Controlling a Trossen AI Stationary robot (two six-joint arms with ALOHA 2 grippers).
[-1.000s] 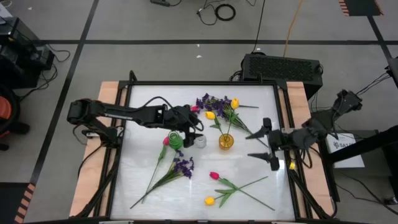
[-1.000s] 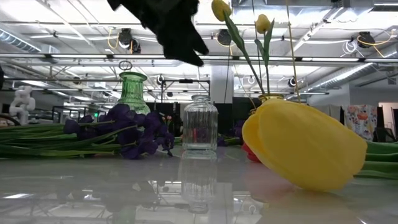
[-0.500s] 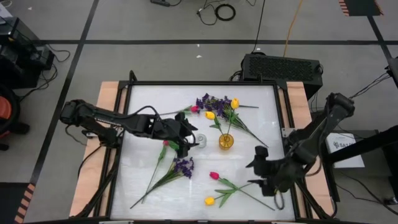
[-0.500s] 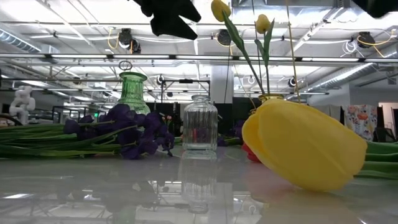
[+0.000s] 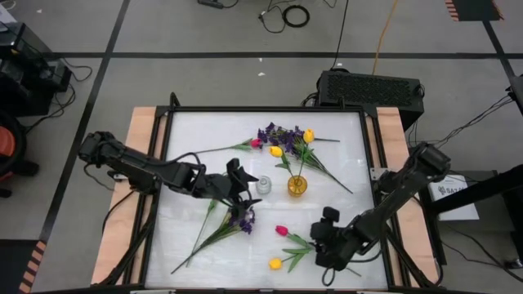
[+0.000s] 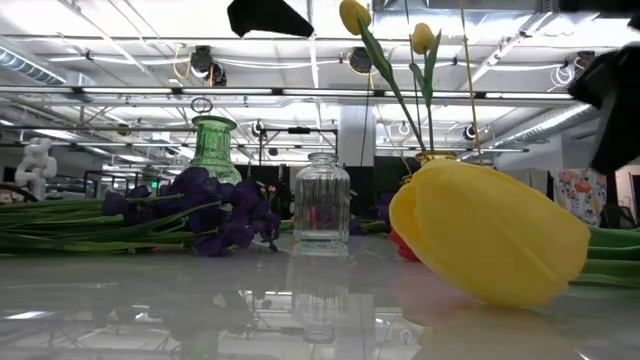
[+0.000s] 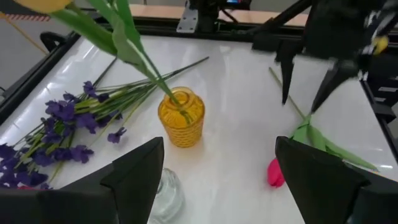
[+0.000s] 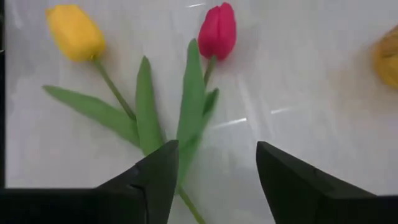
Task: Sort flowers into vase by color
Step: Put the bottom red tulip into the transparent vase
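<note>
My left gripper (image 5: 248, 189) hangs open over the table's middle, above the green vase (image 6: 215, 148), which it hides in the high view, and next to the clear vase (image 5: 264, 185). A purple sprig (image 5: 241, 219) lies just near of it. The yellow vase (image 5: 297, 185) holds two yellow tulips (image 6: 355, 15) by their stems. My right gripper (image 5: 317, 245) is open near the near edge, its fingers pointing at a pink tulip (image 8: 217, 31) and a yellow tulip (image 8: 74, 32) that lie flat with crossed leaves. More purple sprigs (image 5: 278, 133) lie at the far side.
A pink tulip (image 5: 255, 143) lies by the far pile, and another pink tulip's stem runs under my left arm toward the near left. The black frame (image 5: 172, 110) rims the white table. Bare tabletop shows at the far left and the near left corner.
My right gripper has swung from the table's right edge toward the near edge and leftward, coming down beside the pink and yellow tulips lying there. My left gripper has risen and drawn back from the far flower pile toward the near edge, over the green vase.
</note>
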